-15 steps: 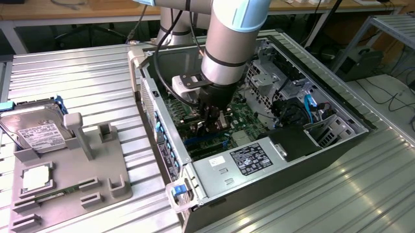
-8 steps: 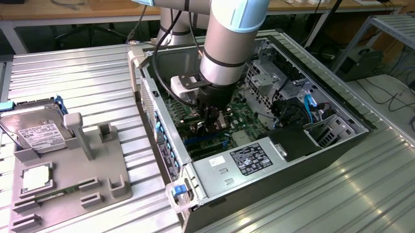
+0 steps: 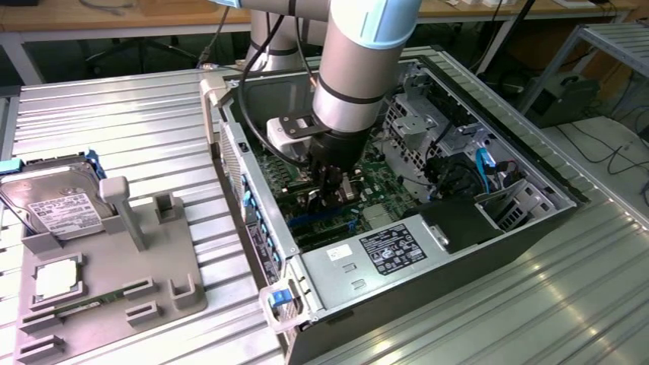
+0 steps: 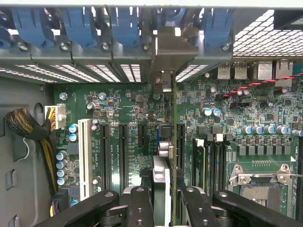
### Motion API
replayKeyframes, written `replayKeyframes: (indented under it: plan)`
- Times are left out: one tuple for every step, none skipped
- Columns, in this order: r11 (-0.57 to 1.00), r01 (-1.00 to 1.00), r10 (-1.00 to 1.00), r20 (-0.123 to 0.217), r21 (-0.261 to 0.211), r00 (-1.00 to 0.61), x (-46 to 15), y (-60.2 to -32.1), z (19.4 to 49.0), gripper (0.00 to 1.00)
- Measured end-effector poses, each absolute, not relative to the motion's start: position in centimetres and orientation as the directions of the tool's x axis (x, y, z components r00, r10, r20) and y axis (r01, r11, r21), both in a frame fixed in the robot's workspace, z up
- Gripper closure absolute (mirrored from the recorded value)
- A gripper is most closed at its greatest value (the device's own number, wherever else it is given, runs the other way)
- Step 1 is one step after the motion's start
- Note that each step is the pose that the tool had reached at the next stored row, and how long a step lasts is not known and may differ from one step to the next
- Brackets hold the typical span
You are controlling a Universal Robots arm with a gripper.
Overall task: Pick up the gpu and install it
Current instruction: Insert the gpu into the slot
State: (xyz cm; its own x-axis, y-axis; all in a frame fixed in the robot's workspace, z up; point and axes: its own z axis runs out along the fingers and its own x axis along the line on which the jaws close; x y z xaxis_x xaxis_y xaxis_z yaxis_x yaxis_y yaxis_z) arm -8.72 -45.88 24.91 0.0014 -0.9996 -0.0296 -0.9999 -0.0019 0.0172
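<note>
My gripper [image 4: 166,208] is shut on the gpu [image 4: 168,156], a thin green card seen edge-on between the two black fingers [image 4: 139,208]. Its silver end bracket [image 4: 163,52] reaches up to the case's rear slot openings. The card stands upright over the motherboard [image 4: 128,104], in line with the long black expansion slots [image 4: 122,151]; I cannot tell whether it is seated. In the exterior view the gripper [image 3: 335,186] is down inside the open computer case [image 3: 527,228], with the gpu [image 3: 348,190] just showing below the fingers.
Blue slot latches [image 4: 75,23] line the case's rear wall. A power supply [image 3: 390,251] fills the case's near end, with cables [image 3: 482,171] at the exterior view's right. Outside the case, a grey fixture [image 3: 172,296] holds a hard drive [image 3: 56,201], a processor [image 3: 56,277] and a memory stick [image 3: 76,306].
</note>
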Motion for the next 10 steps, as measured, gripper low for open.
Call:
replayKeyframes:
  plan:
    - [-0.002, -1.000, -1.000, -0.030, 0.017, 0.001, -8.72, -45.88, 24.91, 0.72]
    - [-0.002, -1.000, -1.000, -0.030, 0.017, 0.001, -8.73, -45.88, 24.91, 0.72]
    - [-0.002, -1.000, -1.000, -0.030, 0.017, 0.001, -8.73, -45.88, 24.91, 0.72]
    - [-0.001, -1.000, -1.000, -0.030, 0.017, 0.001, -8.73, -45.89, 24.90, 0.72]
    - [0.001, -1.000, -1.000, -0.029, 0.017, -0.001, -8.73, -45.89, 24.89, 0.72]
    - [0.002, -1.000, -1.000, -0.029, 0.017, -0.002, -8.73, -45.90, 24.88, 0.72]
    - [0.003, -1.000, -1.000, -0.029, 0.017, -0.003, -8.73, -45.90, 24.87, 0.72]
    - [0.003, -1.000, -1.000, -0.030, 0.017, -0.004, -8.73, -45.90, 24.85, 0.72]
    - [0.004, -1.000, -1.000, -0.030, 0.017, -0.005, -8.73, -45.90, 24.84, 0.72]
    - [0.004, -1.000, -1.000, -0.030, 0.017, -0.005, -8.74, -45.90, 24.81, 0.72]
